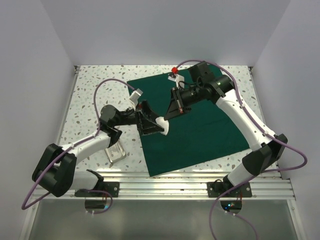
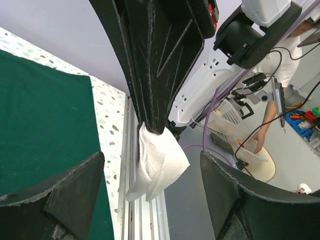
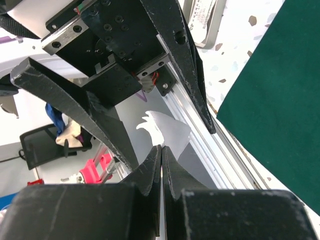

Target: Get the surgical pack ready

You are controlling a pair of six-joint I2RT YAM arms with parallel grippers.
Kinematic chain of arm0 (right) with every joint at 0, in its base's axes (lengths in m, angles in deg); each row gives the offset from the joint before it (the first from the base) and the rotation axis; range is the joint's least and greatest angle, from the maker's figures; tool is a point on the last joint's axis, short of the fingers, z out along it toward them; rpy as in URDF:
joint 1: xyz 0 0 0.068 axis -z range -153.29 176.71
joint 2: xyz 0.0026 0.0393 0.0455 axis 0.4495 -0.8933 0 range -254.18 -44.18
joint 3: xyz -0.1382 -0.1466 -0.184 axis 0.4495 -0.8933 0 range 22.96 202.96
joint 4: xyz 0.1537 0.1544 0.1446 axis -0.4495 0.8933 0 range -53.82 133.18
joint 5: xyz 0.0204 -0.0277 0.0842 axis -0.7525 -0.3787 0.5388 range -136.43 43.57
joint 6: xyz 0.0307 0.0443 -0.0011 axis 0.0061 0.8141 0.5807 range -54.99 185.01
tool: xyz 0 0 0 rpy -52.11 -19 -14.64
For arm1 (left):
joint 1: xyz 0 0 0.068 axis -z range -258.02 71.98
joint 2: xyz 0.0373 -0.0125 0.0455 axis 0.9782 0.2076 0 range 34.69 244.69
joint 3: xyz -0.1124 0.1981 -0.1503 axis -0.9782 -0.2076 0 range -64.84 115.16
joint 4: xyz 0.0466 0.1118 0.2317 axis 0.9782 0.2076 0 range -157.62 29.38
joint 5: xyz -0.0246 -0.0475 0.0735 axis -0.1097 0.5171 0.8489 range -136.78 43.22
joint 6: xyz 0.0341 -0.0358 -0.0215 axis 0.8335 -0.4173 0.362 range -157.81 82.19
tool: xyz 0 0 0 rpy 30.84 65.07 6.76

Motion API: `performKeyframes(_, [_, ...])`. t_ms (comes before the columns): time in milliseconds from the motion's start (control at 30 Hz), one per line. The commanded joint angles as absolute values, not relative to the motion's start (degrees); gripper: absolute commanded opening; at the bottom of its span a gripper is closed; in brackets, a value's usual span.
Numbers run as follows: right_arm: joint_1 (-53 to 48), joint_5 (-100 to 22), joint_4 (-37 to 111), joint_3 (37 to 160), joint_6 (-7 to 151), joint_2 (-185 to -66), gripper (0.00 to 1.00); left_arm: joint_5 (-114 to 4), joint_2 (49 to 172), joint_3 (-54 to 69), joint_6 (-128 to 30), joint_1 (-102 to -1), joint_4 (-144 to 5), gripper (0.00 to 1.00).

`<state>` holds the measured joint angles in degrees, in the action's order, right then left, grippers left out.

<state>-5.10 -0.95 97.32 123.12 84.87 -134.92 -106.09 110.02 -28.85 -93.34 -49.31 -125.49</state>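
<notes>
the right jaws are closed tight on a white tissue (image 2: 159, 167), pinching its top edge so that the rest hangs down in loose folds; the left jaws stand wide, one finger (image 2: 60, 200) on each side of the tissue and neither touching it in the left wrist view.

the surgical pack (image 1: 200, 135) lies spread out flat as a broad dark green sheet on the counter (image 1: 90, 95), turned a little so that its corners point toward the counter's edges. it covers the middle and right of the speckled surface, and its near corner reaches almost to the rail (image 1: 190, 182) along the front.

in the top view both sets of jaws meet above the left part of the pack, the left ones coming in from the left, the right ones from the far right, tips close together with the tissue (image 1: 164, 124) between them.

in the right wrist view the shut fingers (image 3: 150, 175) show no gap.

left of the pack, near the left arm, a shallow container (image 1: 116, 152) lies flat on the counter, apart from the cloth.
</notes>
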Motion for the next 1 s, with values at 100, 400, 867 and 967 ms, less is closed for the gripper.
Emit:
performKeyframes(100, [-5.3,1.6,97.8,124.8,85.5,-134.4,0.00,-106.2,112.5,-28.6,-96.2,-49.1,-133.2,0.70])
performKeyframes(400, [-5.4,0.3,98.3,125.9,86.2,-135.3,0.00,-109.2,114.2,-28.4,-97.7,-49.2,-132.9,0.13])
performKeyframes(867, [-2.3,-24.2,106.4,132.3,89.2,-144.9,0.88,-89.1,98.2,-30.6,-78.7,-65.8,-72.2,0.00])
performKeyframes(967, [-1.9,-22.6,103.4,129.5,88.8,-146.4,0.89,-78.0,96.4,-27.9,-74.7,-71.3,-49.7,0.00])
